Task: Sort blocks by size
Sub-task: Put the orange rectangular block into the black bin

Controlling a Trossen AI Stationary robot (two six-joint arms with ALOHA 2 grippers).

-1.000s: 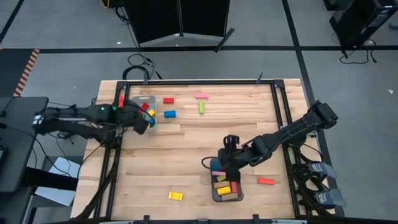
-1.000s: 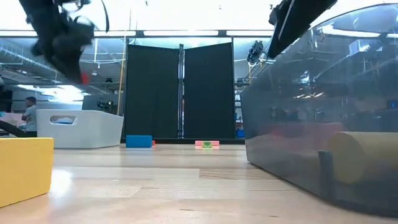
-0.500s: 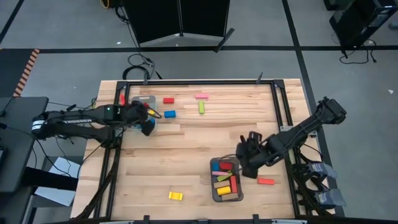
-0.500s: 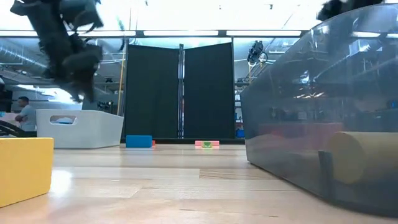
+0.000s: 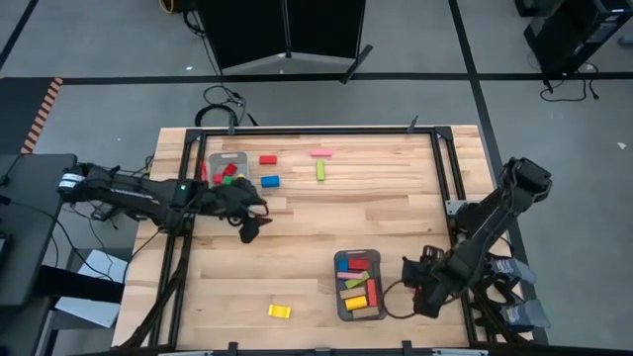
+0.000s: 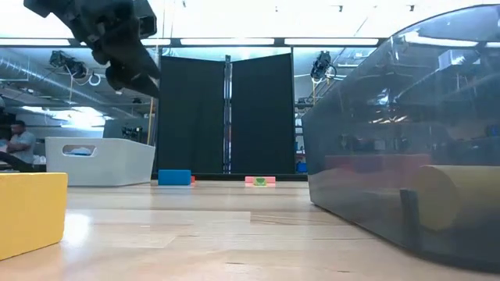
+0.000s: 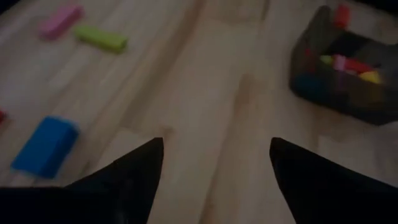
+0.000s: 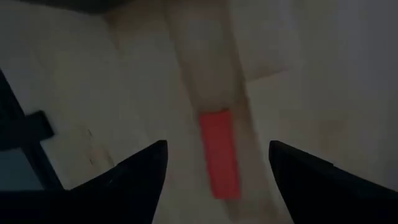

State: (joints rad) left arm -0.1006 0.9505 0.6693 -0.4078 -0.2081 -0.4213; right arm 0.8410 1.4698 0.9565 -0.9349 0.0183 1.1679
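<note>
Evidently both grippers were empty and between picks. The left gripper (image 5: 251,220), fingers spread with nothing between them, hung over bare wood just right of the grey rectangular tray (image 5: 240,159) at upper left of the high view, which held short red, green and yellow blocks (image 5: 226,174). Its wrist camera faced the loose blue block (image 7: 45,145), green bar (image 7: 101,38) and pink bar (image 7: 60,20), probably its next candidates. The right gripper (image 5: 427,284), also spread, sat low right, beside the second dark tray (image 5: 340,310) holding longer bars. A red bar (image 8: 219,152) lay ahead of its open fingers, likely the next pick. One yellow block (image 5: 279,311) remained loose at bottom centre.
</note>
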